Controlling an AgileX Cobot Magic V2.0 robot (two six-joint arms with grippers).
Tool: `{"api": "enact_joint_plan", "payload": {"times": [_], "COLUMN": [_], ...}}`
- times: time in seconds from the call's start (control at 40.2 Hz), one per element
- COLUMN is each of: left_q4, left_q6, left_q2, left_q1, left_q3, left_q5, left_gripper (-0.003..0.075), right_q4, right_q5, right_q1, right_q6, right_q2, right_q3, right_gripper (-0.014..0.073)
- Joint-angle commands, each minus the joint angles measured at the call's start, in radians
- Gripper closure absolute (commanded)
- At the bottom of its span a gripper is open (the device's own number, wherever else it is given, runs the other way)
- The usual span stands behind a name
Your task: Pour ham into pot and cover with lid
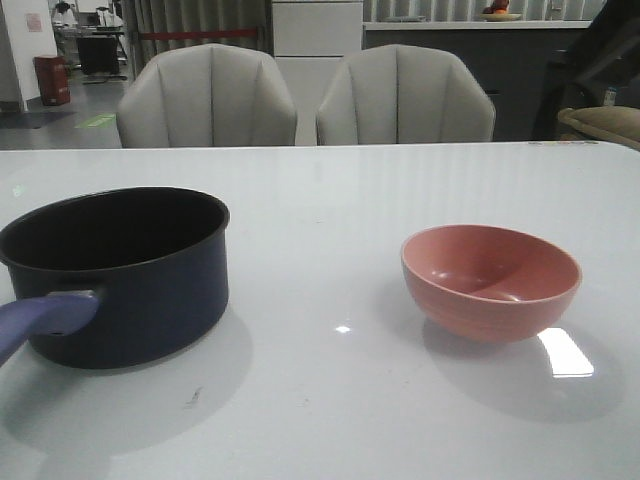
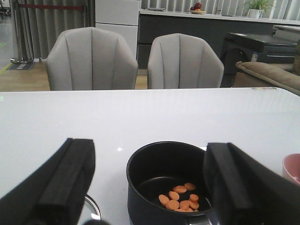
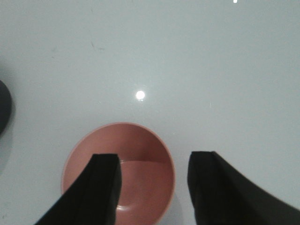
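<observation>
1. Space on the white glossy table is wide between the dark navy pot and the empty salmon-pink bowl, which stand well apart.
2. The pot's blue-purple handle points toward the robot.
3. Orange ham slices lie inside the pot.
4. Left gripper and right gripper are spread wide, holding nothing.
5. A glass lid's rim peeks just beside the pot.

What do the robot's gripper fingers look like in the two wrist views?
Both grippers have matte black fingers. The left gripper shows thick, blocky, squared fingers; the right gripper shows flat, broad ones. No cables or markings show.
</observation>
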Motion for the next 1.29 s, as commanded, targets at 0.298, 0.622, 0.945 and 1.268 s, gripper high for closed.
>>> {"api": "enact_joint_plan", "payload": {"times": [0.298, 0.622, 0.945, 1.268], "left_q4": [-0.009, -0.009, -0.009, 0.021], "left_q6": [-0.001, -0.001, -0.001, -0.001], "left_q2": [0.008, 0.008, 0.008, 0.097], "left_q1": [-0.008, -0.008, -0.008, -0.006], "left_q3": [-0.025, -0.025, -0.025, -0.103], "left_q5": [-0.078, -0.078, -0.072, 0.019], "left_gripper": [0.0211, 0.0211, 0.0211, 0.0171], "right_q4": [0.013, 0.013, 0.014, 0.014], "right_q5": [-0.178, -0.272, -0.289, -0.291], "right_q1": [0.098, 0.098, 0.098, 0.098], "right_q6": [-0.053, -0.053, -0.053, -0.053], "right_q2": [-0.513, -0.900, -0.932, -0.932], "right_q3": [0.347, 0.614, 0.637, 0.637], "right_gripper": [0.0150, 0.0150, 0.0447, 0.0444]}}
